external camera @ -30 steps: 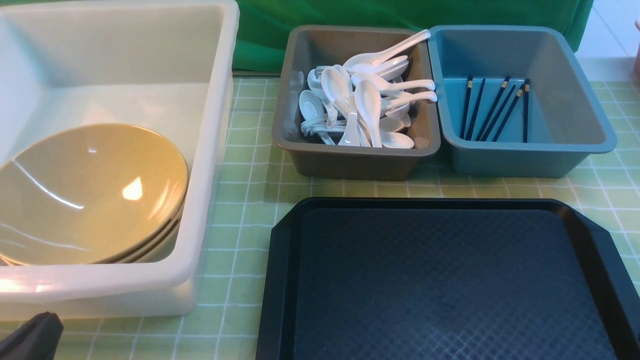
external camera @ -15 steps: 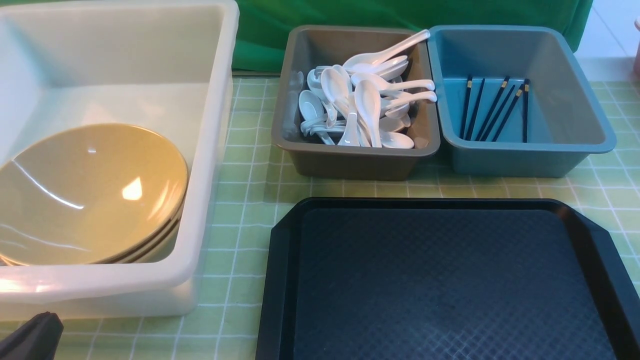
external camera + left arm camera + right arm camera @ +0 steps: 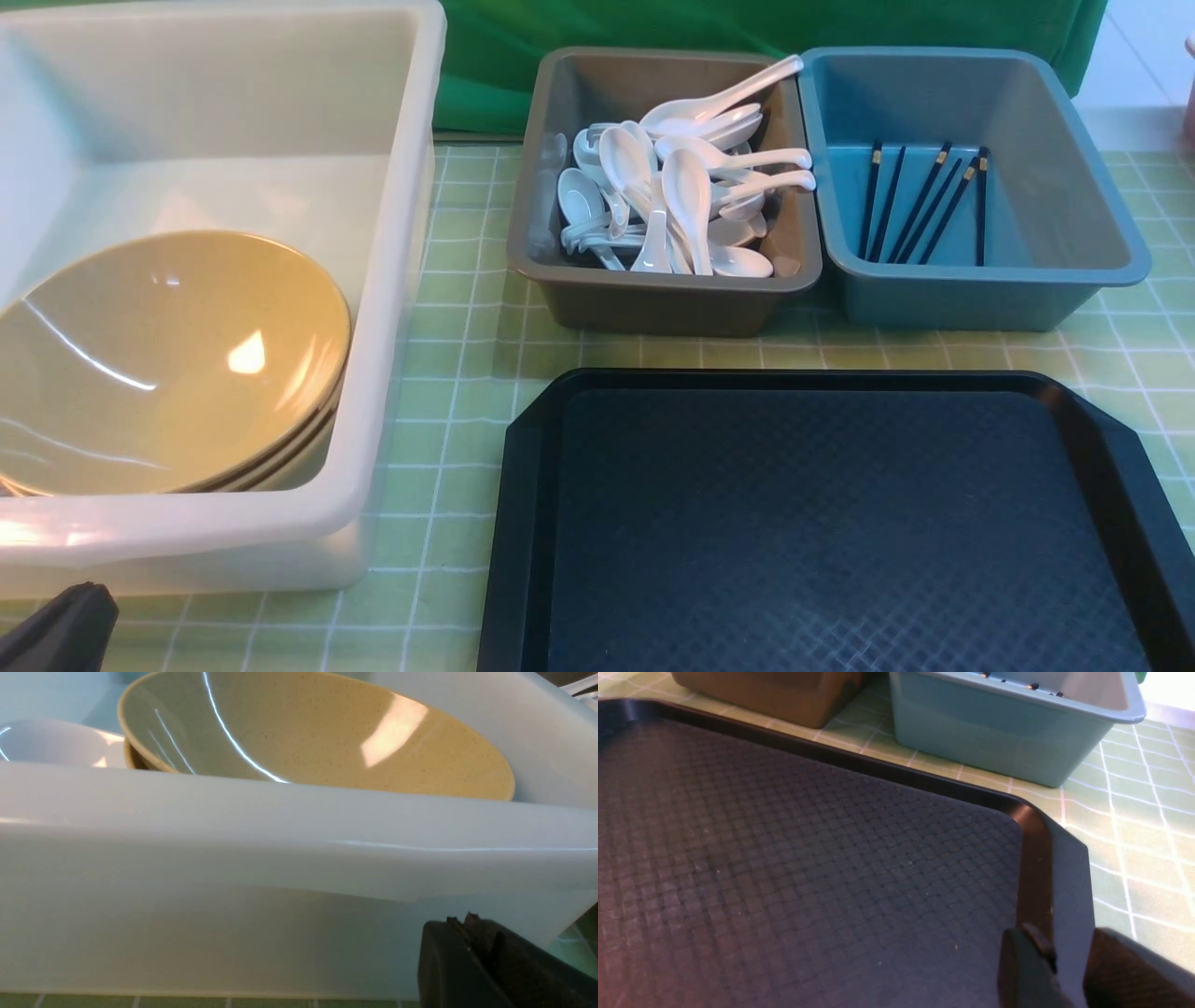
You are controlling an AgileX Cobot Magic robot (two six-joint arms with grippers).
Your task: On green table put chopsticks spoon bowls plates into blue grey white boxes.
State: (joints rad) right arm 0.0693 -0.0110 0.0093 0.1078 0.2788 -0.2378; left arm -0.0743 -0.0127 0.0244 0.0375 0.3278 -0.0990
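left gripper (image 3: 472, 933): dark jaws pressed together, holding nothing; it hovers at about 7 o'clock above the table, just outside the near wall of the large translucent white plastic box (image 3: 261, 826).
right gripper (image 3: 1057, 961): two dark fingers stand apart with the raised rim of the black textured plastic tray (image 3: 1036, 868) visible in the gap between them; I cannot tell whether the pads are touching it.
black tray (image 3: 831, 523): at 5 to 6 o'clock, diamond-embossed floor bare of tableware. Judged stiff and light; the rim is the only hold.
pale green grid-printed cloth table (image 3: 467, 373): no loose tableware visible on it.
wide shallow olive-tan glossy bowls (image 3: 168, 359): nested stack tilted inside the white box (image 3: 392, 280), at 9 o'clock. Judged heavy for their size, hard, slick, chip-prone. Hold: pinch across the flaring rim, lift slowly.
small glossy white dish (image 3: 56, 744): seen only by the left wrist camera, beside the bowl stack (image 3: 308, 732) in the same box. Judged brittle and slippery; take it at the edge.
glossy white ceramic soup spoons (image 3: 681, 187): heaped in the brownish-grey plastic box (image 3: 653, 299), at 12 o'clock. Judged light, smooth, breakable. Hold: the short handle, not the scoop.
thin black chopsticks with gold bands (image 3: 924, 201): lying roughly parallel on the floor of the teal-blue plastic box (image 3: 971, 289), at 1 o'clock, touching the grey box's side. Judged light, rigid, prone to roll. Hold: mid-length, across the sticks.
sorting: appears complete.
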